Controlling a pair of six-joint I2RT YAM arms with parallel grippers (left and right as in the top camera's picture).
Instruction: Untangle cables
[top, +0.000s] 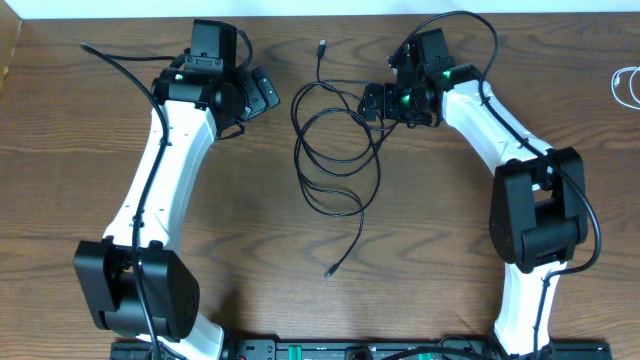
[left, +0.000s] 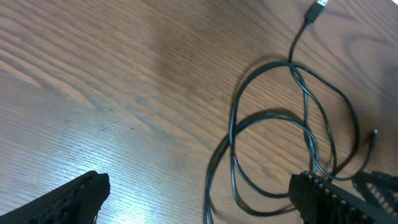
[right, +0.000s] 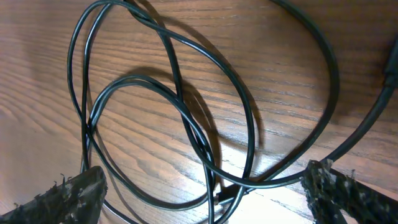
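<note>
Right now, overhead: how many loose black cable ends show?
2. One plug end lies past the loops, near the far edge; the other end trails toward the near edge. More may hide inside the loops.

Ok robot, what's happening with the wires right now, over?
Both open: left gripper off to the side, right gripper over the loops. Black cables tangled, none held. Nothing in the way.

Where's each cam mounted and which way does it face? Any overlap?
Overhead: above the table, looking straight down; both arms, left gripper and right gripper flank the black cables.
Left wrist: on left arm, looking down past its open fingers at the cable loops.
Right wrist: on right arm, close above the loops, open fingers at bottom corners.
Shared: all three show the same loops.
</note>
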